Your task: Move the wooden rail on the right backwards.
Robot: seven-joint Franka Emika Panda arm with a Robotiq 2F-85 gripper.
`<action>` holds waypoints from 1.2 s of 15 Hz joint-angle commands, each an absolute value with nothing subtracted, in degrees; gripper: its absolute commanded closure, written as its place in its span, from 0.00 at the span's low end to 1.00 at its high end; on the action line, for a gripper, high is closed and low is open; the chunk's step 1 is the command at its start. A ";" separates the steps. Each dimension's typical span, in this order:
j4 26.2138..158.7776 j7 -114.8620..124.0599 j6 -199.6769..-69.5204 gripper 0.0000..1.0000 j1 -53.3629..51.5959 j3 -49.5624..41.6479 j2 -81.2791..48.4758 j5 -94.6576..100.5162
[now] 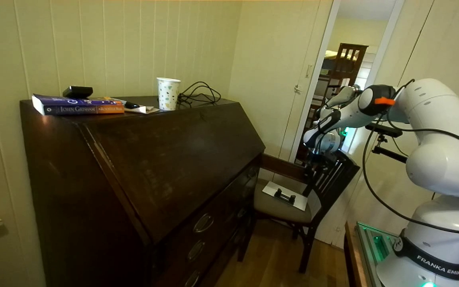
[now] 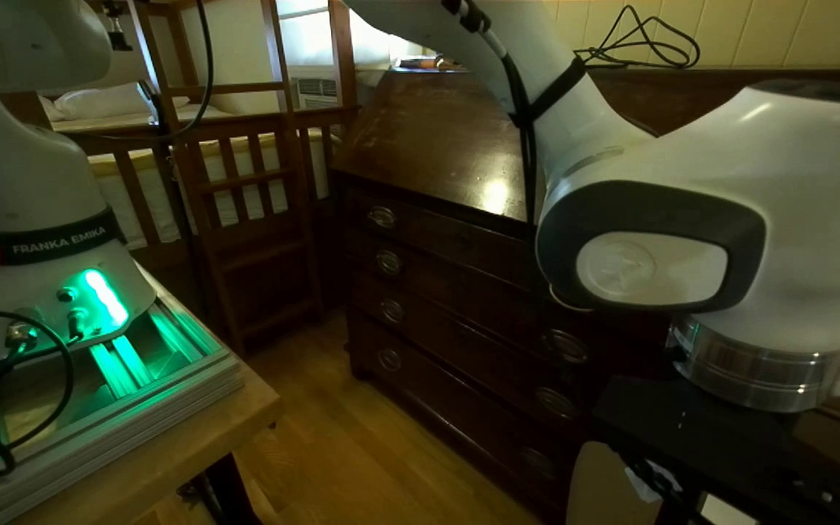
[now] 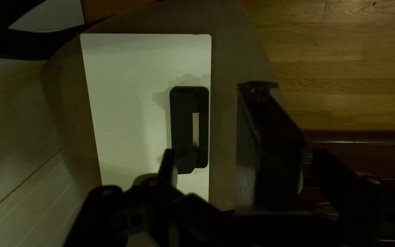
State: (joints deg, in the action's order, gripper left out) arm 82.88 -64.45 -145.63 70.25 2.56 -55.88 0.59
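The wooden rail point(image 1: 283, 167) is a narrow dark brown bar that juts out of the slant-front desk point(image 1: 173, 167), above the chair seat. Seen from the wrist, the rail point(image 3: 273, 127) lies between the two fingers of my gripper point(image 3: 244, 151). A wide gap separates it from the left-hand finger point(image 3: 166, 168); the right-hand finger point(image 3: 331, 178) is nearer to it. The jaws stand wide apart and grip nothing. In an exterior view my gripper point(image 1: 315, 161) is at the rail's outer end, dark and partly lost against the chair back. How deep the fingers reach is hard to tell.
A dark chair point(image 1: 331, 179) with a slatted back stands close around the gripper. On its seat lies a white board point(image 1: 269, 189) with a black handle point(image 3: 183, 127). A cup point(image 1: 168, 93), a book point(image 1: 82, 107) and a cable point(image 1: 199, 93) are on the desk top.
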 commanded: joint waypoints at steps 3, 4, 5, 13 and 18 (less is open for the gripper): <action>88.64 -67.24 -147.50 0.00 70.65 3.03 -51.51 -0.29; 89.01 -67.43 -147.12 0.00 70.47 2.82 -51.10 -0.08; 89.47 -67.56 -146.98 0.09 70.36 2.72 -50.81 -0.05; 91.22 -68.15 -146.94 0.76 70.48 2.78 -49.36 -0.49; 89.13 -68.58 -145.49 0.94 70.68 3.69 -50.32 -1.29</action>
State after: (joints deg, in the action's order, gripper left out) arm 88.08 -66.30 -146.30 70.30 2.58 -51.59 0.19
